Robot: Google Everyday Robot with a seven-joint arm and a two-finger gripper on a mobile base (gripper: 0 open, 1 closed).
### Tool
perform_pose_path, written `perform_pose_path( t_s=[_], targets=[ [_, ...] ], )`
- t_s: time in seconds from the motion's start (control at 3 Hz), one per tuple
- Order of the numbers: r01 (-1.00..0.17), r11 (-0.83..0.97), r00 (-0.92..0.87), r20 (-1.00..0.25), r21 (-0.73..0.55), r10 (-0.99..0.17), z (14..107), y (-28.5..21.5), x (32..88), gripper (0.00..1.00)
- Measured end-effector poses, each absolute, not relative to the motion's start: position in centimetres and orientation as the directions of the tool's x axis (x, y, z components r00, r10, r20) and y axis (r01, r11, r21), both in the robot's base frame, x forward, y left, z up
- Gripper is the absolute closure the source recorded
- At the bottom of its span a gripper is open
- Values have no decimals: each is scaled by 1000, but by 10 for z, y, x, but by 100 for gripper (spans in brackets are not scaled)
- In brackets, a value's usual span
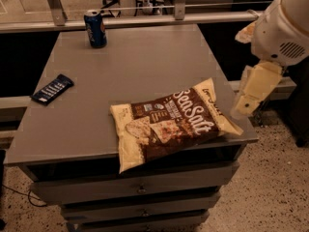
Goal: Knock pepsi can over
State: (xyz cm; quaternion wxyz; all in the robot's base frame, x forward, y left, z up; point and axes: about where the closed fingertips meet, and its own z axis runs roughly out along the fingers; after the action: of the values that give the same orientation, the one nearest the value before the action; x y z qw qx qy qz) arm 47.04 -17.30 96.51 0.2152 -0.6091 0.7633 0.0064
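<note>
Grey surface (145, 71) is carrying the chip bag (169, 124) at its front edge. Gripper (253, 91) is hanging just right of the bag, and whether it is spread or closed cannot be told. Snack bar wrapper (52, 89) is lying well left of the bag. Pepsi can (95, 29) is standing upright far behind the bag, to its left.

pepsi can (95, 29): back-left on table (145, 71) | wrapper (52, 89): left | chip bag (171, 122): front | gripper (244, 105): off right edge

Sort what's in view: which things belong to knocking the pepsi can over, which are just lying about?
For the job: pepsi can, upright at the table's far left corner; gripper, beside the table's right edge, far from the can.
Lying about: chip bag, at the front edge; snack bar wrapper, near the left edge.
</note>
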Motion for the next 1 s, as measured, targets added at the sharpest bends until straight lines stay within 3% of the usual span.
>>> perform_pose_path(
  t_s=[0.67, 1.0],
  targets=[
    [-919, 314, -104, -621, -239, -777, 941, -50, 558, 0],
    [-888, 355, -83, -658, -292, -748, 953, -46, 577, 0]
  ],
)
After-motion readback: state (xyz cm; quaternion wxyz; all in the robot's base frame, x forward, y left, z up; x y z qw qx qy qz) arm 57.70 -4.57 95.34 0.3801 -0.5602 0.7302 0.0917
